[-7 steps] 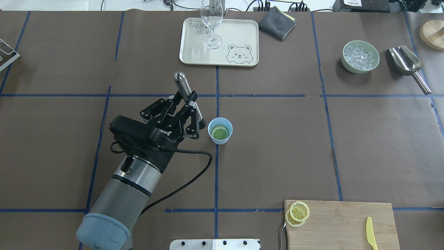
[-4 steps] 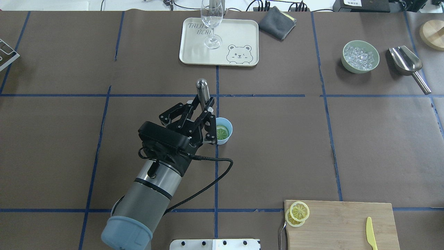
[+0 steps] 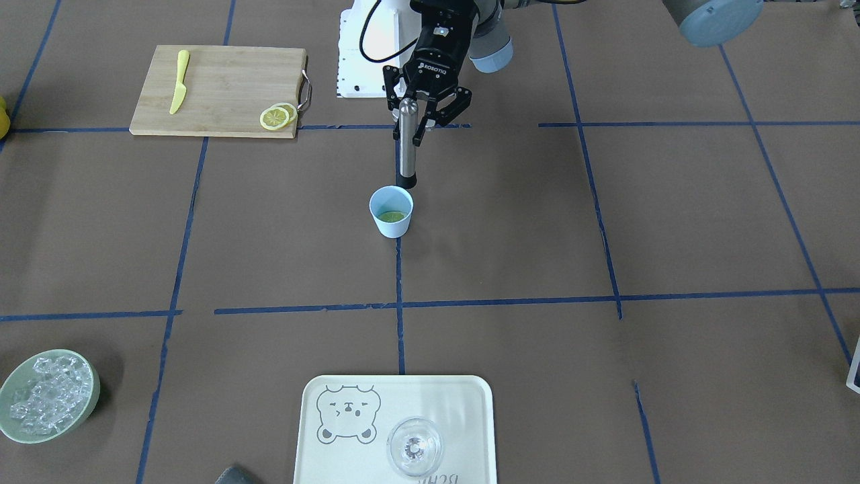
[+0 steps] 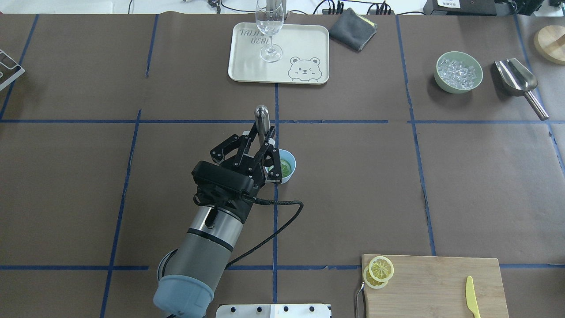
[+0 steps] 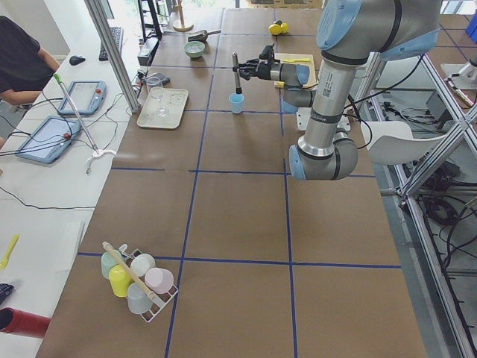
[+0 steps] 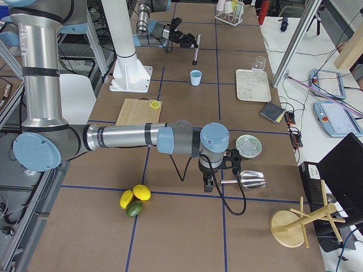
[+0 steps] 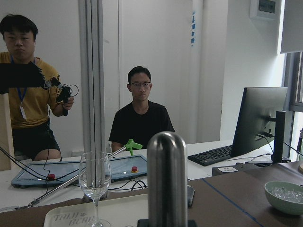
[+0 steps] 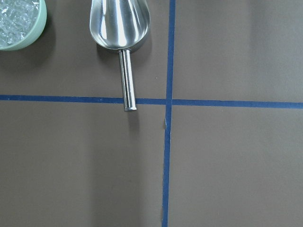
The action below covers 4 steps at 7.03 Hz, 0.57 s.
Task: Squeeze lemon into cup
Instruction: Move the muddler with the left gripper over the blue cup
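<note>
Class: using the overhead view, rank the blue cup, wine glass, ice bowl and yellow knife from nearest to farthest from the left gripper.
1. Blue cup, just right of the left gripper.
2. Wine glass, on the tray at the far edge.
3. Ice bowl, far right.
4. Yellow knife, on the cutting board, near right corner.

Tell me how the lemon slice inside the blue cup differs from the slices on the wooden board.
The cup slice looks greenish; the board slices are bright yellow. The cup slice lies alone, down inside the cup; the board slices are two, overlapping, out in the open near a corner of the board. All are thin and round.
</note>
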Available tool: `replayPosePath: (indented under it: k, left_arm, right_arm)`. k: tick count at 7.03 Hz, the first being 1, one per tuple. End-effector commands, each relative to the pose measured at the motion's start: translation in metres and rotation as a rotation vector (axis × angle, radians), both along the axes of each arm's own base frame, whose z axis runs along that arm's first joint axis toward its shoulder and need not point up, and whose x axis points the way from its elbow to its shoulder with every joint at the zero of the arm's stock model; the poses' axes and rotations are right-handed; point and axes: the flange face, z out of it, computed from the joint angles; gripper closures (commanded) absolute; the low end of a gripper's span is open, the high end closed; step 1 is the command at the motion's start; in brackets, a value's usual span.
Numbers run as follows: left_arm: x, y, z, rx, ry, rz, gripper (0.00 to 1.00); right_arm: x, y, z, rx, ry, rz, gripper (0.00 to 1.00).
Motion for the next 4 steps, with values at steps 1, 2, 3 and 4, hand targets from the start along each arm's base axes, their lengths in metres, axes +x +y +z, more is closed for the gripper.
replayPosePath:
  k: [1,2,3,4]
  left_arm:
    - [0.0150,-0.0025,0.0088,-0.002,0.043,-0.015,1.00]
    - [0.0150,-0.0024,0.0070,-0.001,0.047,-0.013,1.00]
    - [0.0200,-0.0038,0.0073,0.000,0.038,-0.011,1.00]
    - [0.0233,-0.0040,0.0065,0.002,0.036,-0.007,1.00]
  right_arm:
    - [0.0003,-0.0039,-0.0040,0.008,0.002,0.000,0.00]
    - [0.0003,-0.0046,-0.0048,0.011,0.002,-0.001,0.00]
    - [0.0003,-0.0046,-0.0048,0.010,0.002,0.000,0.00]
    - [0.0003,-0.0046,-0.0055,0.011,0.002,0.000,0.00]
